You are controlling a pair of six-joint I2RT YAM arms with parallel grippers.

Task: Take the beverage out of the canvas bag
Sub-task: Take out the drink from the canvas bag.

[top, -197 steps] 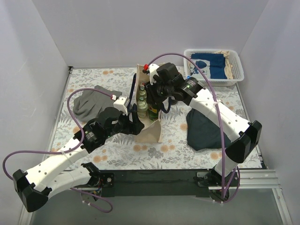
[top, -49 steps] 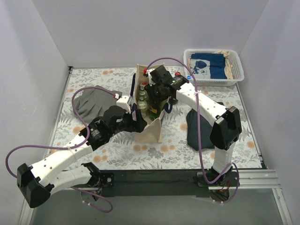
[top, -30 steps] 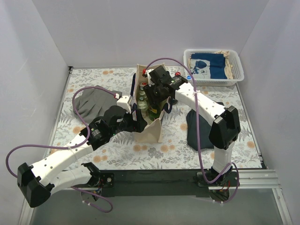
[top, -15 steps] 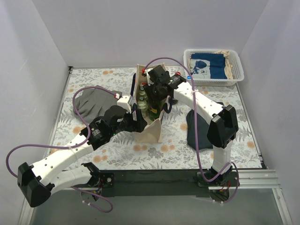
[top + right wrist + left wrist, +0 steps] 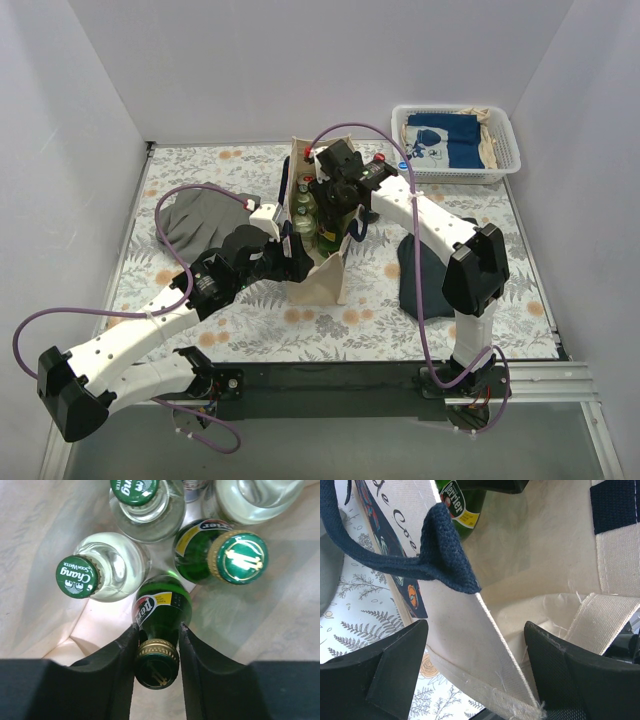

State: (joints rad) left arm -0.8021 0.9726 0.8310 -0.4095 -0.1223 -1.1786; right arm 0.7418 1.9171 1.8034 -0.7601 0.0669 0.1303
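The cream canvas bag (image 5: 322, 278) with navy handles (image 5: 440, 555) stands upright mid-table, with several bottles inside. My right gripper (image 5: 333, 203) reaches down into its mouth. In the right wrist view its fingers (image 5: 125, 655) press both sides of the neck of a dark green Perrier bottle (image 5: 162, 611), just under the gold cap, so the right gripper (image 5: 158, 628) is shut on it. My left gripper (image 5: 296, 250) is at the bag's near left rim. In the left wrist view the left gripper (image 5: 476, 632) stands open astride the canvas wall (image 5: 455, 625), one finger outside and one inside.
Two clear Chang bottles (image 5: 107, 572) and another green bottle (image 5: 220, 555) crowd round the gripped one. A white basket (image 5: 510, 150) of cloths sits at the back right. A grey cloth (image 5: 195, 220) lies left of the bag, a dark cloth (image 5: 425, 275) right of it.
My right gripper's jaws have come down onto the green bottle's neck, and the arm has shifted sideways over the bag. The left arm has stayed at the rim.
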